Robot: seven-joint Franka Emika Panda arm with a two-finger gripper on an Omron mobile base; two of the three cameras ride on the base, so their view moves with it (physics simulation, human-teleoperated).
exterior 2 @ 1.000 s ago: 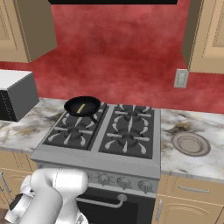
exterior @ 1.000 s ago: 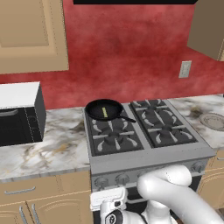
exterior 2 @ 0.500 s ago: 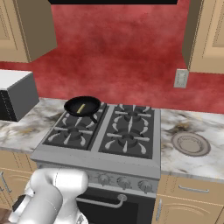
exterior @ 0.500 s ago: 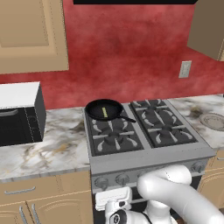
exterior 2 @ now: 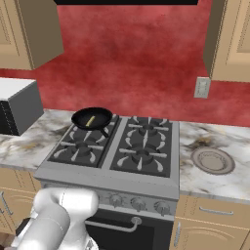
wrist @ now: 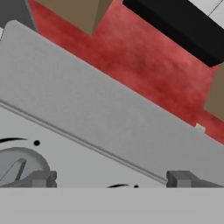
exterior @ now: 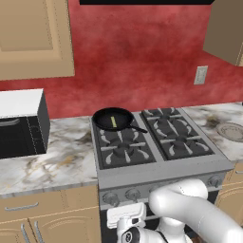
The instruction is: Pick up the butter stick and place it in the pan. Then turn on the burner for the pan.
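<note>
Butter stick (exterior: pixel 113 122), seemingly soft and slippery, is seen in the pan (exterior: pixel 113 118), far above the wide-open gripper (wrist: pixel 111 180) facing a stove knob (wrist: pixel 17 168).

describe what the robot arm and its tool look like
The arm is glossy white, built of fat rounded tube segments with dark joints. Its tool ends in two small, blocky dark grey fingertips. No cables show, only small black markings.
</note>
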